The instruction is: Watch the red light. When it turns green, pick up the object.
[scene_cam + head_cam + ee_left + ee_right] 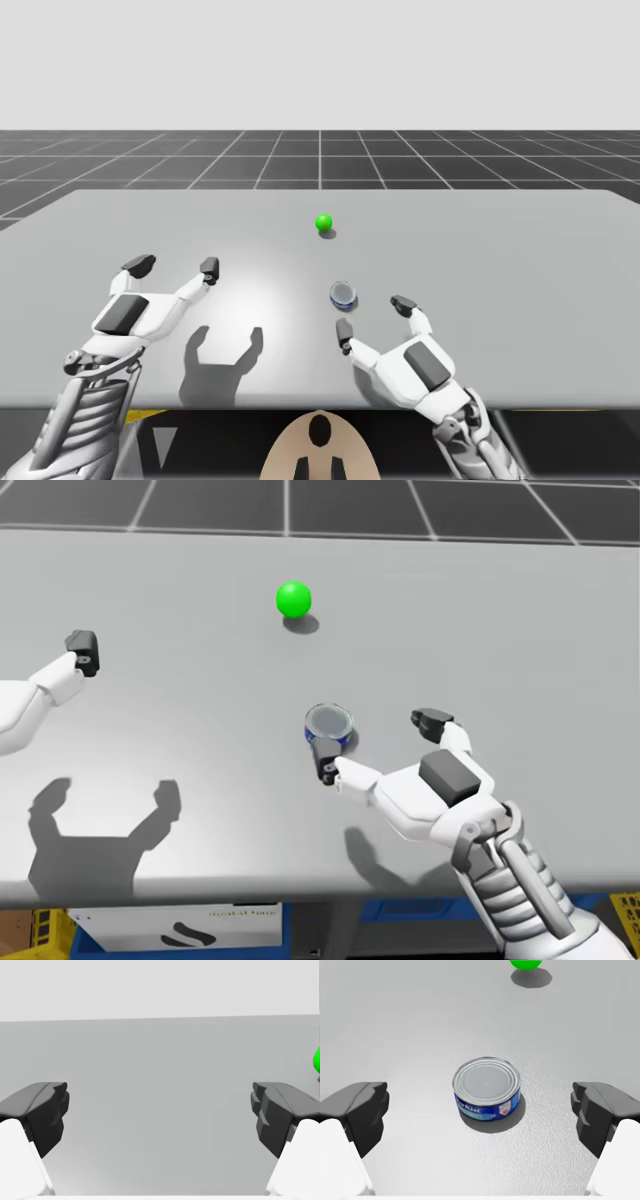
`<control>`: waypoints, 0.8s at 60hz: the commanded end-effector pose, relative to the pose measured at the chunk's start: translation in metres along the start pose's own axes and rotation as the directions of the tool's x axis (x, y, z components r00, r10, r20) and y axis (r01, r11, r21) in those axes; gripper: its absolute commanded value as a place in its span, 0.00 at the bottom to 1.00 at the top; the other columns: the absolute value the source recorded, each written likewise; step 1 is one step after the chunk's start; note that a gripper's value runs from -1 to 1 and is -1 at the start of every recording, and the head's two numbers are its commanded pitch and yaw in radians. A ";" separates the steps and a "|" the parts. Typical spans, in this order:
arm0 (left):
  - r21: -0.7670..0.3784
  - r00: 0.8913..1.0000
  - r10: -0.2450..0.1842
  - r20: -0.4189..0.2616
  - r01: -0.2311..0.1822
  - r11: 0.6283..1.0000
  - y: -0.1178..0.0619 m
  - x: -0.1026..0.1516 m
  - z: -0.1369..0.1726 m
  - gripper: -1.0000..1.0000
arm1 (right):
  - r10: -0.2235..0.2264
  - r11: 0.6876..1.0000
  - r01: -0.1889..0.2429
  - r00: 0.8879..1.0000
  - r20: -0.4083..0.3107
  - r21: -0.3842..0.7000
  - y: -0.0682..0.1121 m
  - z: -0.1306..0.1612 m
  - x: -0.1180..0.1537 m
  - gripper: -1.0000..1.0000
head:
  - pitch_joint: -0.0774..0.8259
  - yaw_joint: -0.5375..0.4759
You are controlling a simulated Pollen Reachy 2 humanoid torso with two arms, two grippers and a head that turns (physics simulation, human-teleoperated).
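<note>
Now the light (323, 223) is green. My right jaws gape wide, holding nothing, the can (487, 1089) just ahead, probably untouched. My left jaws gape too, empty.

green light (526, 963) cropped by edge, both wrist views

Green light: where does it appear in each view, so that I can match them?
High view: green light near the middle of the grey table, beyond the blue can.
Head view: beyond the can, slightly to its left.
Left wrist view: ahead of my left gripper, off to one side, partly cut off.
Right wrist view: ahead of my right gripper, beyond the can, partly cut off.
Shared landmark: the grey table.
</note>
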 end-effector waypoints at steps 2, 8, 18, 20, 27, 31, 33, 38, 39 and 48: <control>-0.004 1.000 0.000 -0.005 0.000 1.000 -0.001 -0.001 0.000 0.00 | -0.038 0.996 0.042 0.998 -0.051 0.083 0.019 -0.026 -0.011 0.00 | 0.83 0.46; -0.006 1.000 -0.001 -0.007 0.001 1.000 -0.002 -0.001 0.000 0.00 | -0.060 0.995 0.066 0.994 -0.087 0.077 0.014 -0.043 -0.013 0.00 | 0.84 0.45; -0.003 1.000 0.001 -0.006 -0.001 1.000 -0.003 -0.001 0.000 0.00 | -0.075 0.995 0.082 0.992 -0.103 0.061 0.007 -0.071 -0.015 0.00 | 0.84 0.44; -0.003 1.000 0.000 -0.006 0.000 1.000 -0.003 -0.001 0.000 0.00 | -0.067 0.995 0.073 0.992 -0.106 0.061 0.008 -0.077 -0.017 0.00 | 0.84 0.44; -0.002 1.000 0.000 -0.006 0.000 1.000 -0.003 -0.001 0.001 0.00 | -0.064 0.995 0.073 0.990 -0.129 0.067 0.009 -0.093 -0.020 0.00 | 0.84 0.44; -0.002 1.000 0.000 -0.006 0.000 1.000 -0.004 -0.001 0.001 0.00 | -0.065 0.994 0.077 0.988 -0.142 0.080 0.011 -0.100 -0.022 0.00 | 0.84 0.45; -0.002 1.000 0.000 -0.006 0.000 1.000 -0.004 -0.001 0.001 0.00 | -0.054 0.995 0.066 0.988 -0.141 0.078 0.012 -0.104 -0.024 0.00 | 0.84 0.44; -0.002 1.000 -0.001 -0.006 0.001 1.000 -0.004 -0.001 0.001 0.00 | -0.050 0.994 0.064 0.988 -0.145 0.089 0.015 -0.112 -0.026 0.00 | 0.85 0.44; -0.003 1.000 -0.001 -0.006 0.001 1.000 -0.004 -0.001 0.001 0.00 | -0.050 0.994 0.064 0.988 -0.144 0.091 0.015 -0.113 -0.027 0.00 | 0.85 0.44; -0.002 1.000 -0.003 -0.007 0.003 1.000 -0.004 -0.001 0.001 0.00 | 0.003 0.995 0.012 0.988 -0.153 0.098 0.023 -0.124 -0.030 0.00 | 0.85 0.44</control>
